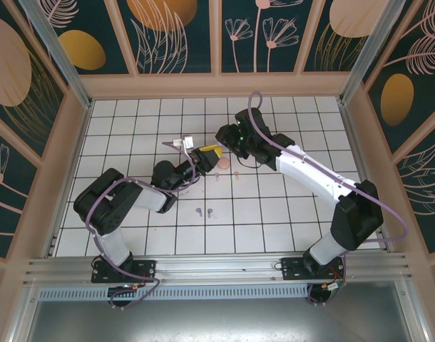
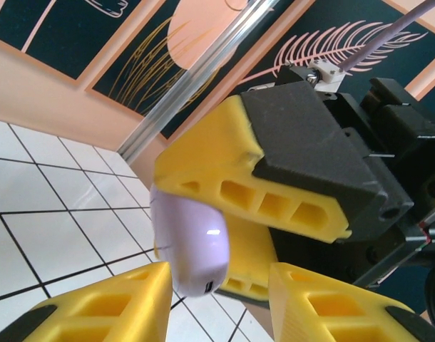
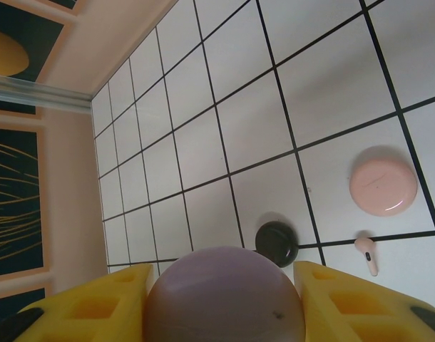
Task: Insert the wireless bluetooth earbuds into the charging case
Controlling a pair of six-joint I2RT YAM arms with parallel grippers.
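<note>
Right gripper (image 3: 223, 271) clamps lilac case (image 3: 224, 305) | left gripper (image 2: 219, 274) parted around it

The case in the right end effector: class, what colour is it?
Lilac; the case shows best in left wrist view.

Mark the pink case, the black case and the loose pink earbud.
pink case (image 3: 384, 181): right wrist view, centre of its lid.
black case (image 3: 277, 243): right wrist view, middle of its top.
pink earbud (image 3: 367, 254): right wrist view, mid-body, below the head.
</note>
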